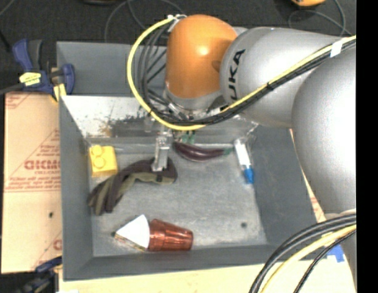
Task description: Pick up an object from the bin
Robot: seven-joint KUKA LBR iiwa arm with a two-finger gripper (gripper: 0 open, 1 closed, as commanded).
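Nearest, by the bin's near wall, a copper cup lies on its side with a white wedge at its mouth. Behind it, mid-floor and to the left, lies the dark glove, limp and crumpled, running from lower left up to a bunched right end. A yellow block sits just beside it, toward the left wall.

The gripper stands at the glove's bunched right end, touching it or just above it; I cannot tell which, nor whether the gripper is wide or narrow, as it appears side-on as one slim metal piece.

The glove is probably light and soft, so it should fold and drape, not lift as one piece. The bunched end under the gripper looks like the best hold, since the cloth is thickest there and a fold can be pinched. A hold on a single flat layer could slip.

Farther back, a dark purple thing lies near the far wall, with a white marker to its right, well apart from the glove.

The arm comes in from the right, its orange cover over the bin's far side, and the wrist points nearly straight down.
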